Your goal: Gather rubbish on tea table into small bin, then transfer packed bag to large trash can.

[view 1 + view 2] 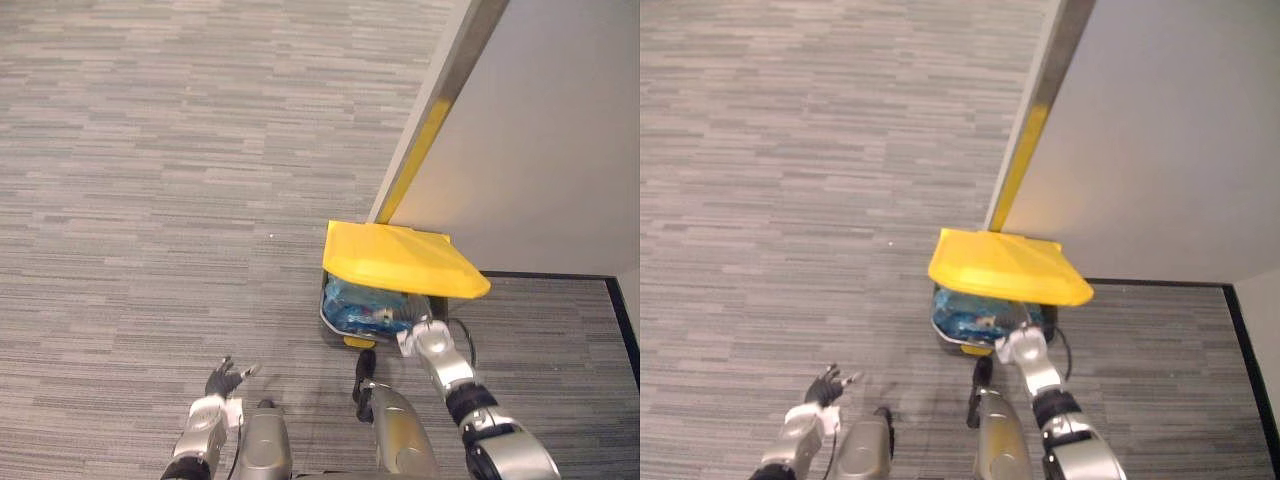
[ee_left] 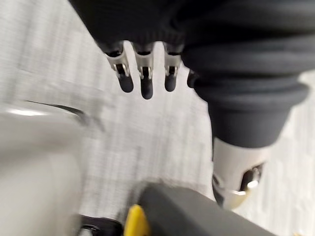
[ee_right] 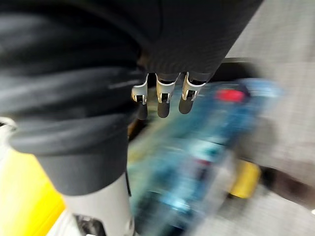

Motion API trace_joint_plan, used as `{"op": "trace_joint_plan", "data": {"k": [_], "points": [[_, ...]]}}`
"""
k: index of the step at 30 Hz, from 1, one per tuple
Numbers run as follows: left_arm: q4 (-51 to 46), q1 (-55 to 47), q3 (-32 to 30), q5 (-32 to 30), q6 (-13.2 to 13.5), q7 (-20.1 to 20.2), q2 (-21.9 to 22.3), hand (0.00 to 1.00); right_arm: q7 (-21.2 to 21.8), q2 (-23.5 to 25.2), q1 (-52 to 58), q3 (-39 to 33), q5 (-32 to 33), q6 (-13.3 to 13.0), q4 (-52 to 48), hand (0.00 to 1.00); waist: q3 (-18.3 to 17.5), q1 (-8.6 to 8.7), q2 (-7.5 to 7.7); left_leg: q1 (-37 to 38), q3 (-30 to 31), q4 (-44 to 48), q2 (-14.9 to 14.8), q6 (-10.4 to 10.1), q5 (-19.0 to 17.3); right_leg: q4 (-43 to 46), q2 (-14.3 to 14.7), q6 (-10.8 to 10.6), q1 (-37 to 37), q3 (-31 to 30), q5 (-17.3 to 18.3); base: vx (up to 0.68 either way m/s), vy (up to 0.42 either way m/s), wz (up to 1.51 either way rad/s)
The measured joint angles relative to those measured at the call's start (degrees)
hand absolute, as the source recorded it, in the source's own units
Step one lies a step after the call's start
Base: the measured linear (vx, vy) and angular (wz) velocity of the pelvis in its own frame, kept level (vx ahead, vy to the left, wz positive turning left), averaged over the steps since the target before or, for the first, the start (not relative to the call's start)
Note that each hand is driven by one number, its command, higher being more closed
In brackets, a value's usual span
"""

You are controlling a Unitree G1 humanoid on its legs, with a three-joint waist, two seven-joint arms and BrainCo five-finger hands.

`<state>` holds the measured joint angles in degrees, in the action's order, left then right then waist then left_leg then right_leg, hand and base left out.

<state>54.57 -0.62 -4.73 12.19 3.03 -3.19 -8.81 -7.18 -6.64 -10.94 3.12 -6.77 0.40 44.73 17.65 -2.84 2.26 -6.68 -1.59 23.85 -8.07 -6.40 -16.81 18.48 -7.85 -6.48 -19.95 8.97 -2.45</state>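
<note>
While the left hand (image 1: 225, 386) hangs low over the grey carpet (image 1: 150, 150), its fingers (image 2: 146, 88) are spread apart and straight. They hold nothing. Under and in front of these fingers there is just carpet.

Further right stands the large trash can (image 1: 333, 334). It is well away from the left fingers and very near the right ones. Its yellow lid (image 1: 400, 258) is up, and it sticks out over the can like a little roof. Under the lid you can see the blue bag (image 1: 365, 305). The bag sits inside the can, just past the tips of the right fingers.

The right hand (image 1: 428, 342) is down by the front rim of the can, just under the edge of the lid. Its fingers (image 3: 164, 105) point at the bag. They look straight and loose, and they are not wrapped round the bag or anything else. I cannot tell if they touch the can.

Behind the can, far past the right fingers, a pale wall (image 1: 540, 130) goes up. A yellow strip (image 1: 420, 150) runs along its corner, right above the lid.
</note>
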Motion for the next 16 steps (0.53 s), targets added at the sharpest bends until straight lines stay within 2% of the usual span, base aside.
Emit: {"op": "trace_joint_plan", "data": {"k": [1,2,4,5,6,7,8,10,12,16], "points": [[0.5,-0.4,-0.3,-0.5,-0.1,-0.1,0.0,0.00,0.0,0.5,1.1,-0.7,0.0,0.0,0.4,0.00,-0.3,0.28,0.18,0.1,-0.1,-0.6,-0.1,0.0,0.4,5.1,-0.2,1.4,-0.9,-0.1,1.2,-0.13,0.048,-0.21],[1.2,-1.3,-2.6,-2.1,-0.8,-0.4,0.0,0.00,0.1,3.2,6.1,-4.3,0.0,-0.2,3.1,0.00,-1.8,0.65,1.30,1.2,-0.3,-3.0,-0.2,0.1,1.9,18.5,-0.6,2.9,0.1,-0.6,7.6,-0.12,0.024,-0.12],[1.2,-2.1,-3.7,-3.2,-1.1,-0.5,-0.1,0.00,0.3,5.1,9.0,-7.0,0.1,-0.1,5.9,0.00,-3.8,0.41,2.35,1.6,-0.8,-4.5,-0.3,-0.3,2.6,22.3,-0.6,2.3,2.1,-0.7,12.2,-0.06,-0.058,-0.21],[1.2,-2.3,-5.8,-3.8,-1.4,-0.5,0.7,0.00,0.4,6.8,11.9,-10.2,0.7,-0.2,8.4,0.00,-5.6,0.41,3.62,1.9,-1.8,-5.9,-0.3,-0.7,3.2,19.3,-0.3,0.7,5.0,-1.6,15.6,-0.05,-0.119,-0.28],[1.3,-2.2,-6.4,-4.0,-1.4,-0.5,1.3,0.00,0.3,7.0,12.1,-11.4,1.0,-0.2,8.5,0.00,-6.1,0.40,3.88,2.1,-2.4,-6.5,-0.4,-0.8,3.5,17.5,0.2,0.9,5.5,-1.6,15.9,-0.05,-0.136,-0.38],[1.5,-2.2,-7.5,-4.3,-1.6,-0.5,2.7,0.00,0.1,6.8,12.3,-12.6,1.1,-0.1,9.0,0.00,-7.1,0.23,3.23,2.3,-3.3,-8.2,-0.8,-0.8,4.4,13.2,1.3,0.9,6.5,-1.6,15.9,-0.02,-0.116,-0.70],[2.0,-2.0,-9.0,-5.0,-1.7,-0.5,4.9,0.00,-0.3,6.4,13.0,-14.3,1.1,0.0,10.5,0.00,-9.6,0.00,1.82,2.8,-5.7,-11.8,-2.0,-0.9,6.5,4.7,3.4,4.7,8.1,-1.6,14.7,-0.03,-0.092,-0.68],[2.7,-1.6,-9.5,-5.5,-1.7,-0.5,6.3,0.00,-0.5,5.9,13.2,-16.6,1.9,0.0,11.2,0.00,-10.7,0.23,0.17,4.2,-6.2,-16.0,-2.1,-1.6,9.2,1.7,4.3,4.6,8.4,-2.0,13.1,-0.02,-0.046,-0.36],[3.7,-1.3,-9.4,-5.5,-1.9,-0.5,7.0,0.00,-0.6,5.5,13.2,-18.4,2.3,0.3,12.9,0.00,-11.4,0.32,-0.62,6.4,-6.7,-19.7,-2.2,-1.4,11.5,-1.5,5.1,4.4,10.0,-2.1,11.5,-0.01,-0.016,-0.07],[4.7,-1.4,-9.4,-5.5,-2.2,-0.4,7.3,0.00,-0.6,4.6,13.0,-19.6,2.3,0.9,15.0,0.00,-12.8,0.47,-1.42,7.2,-7.1,-21.9,-1.6,-0.8,12.4,-6.6,5.2,3.5,12.2,-2.3,8.7,0.00,0.041,0.00]]}}
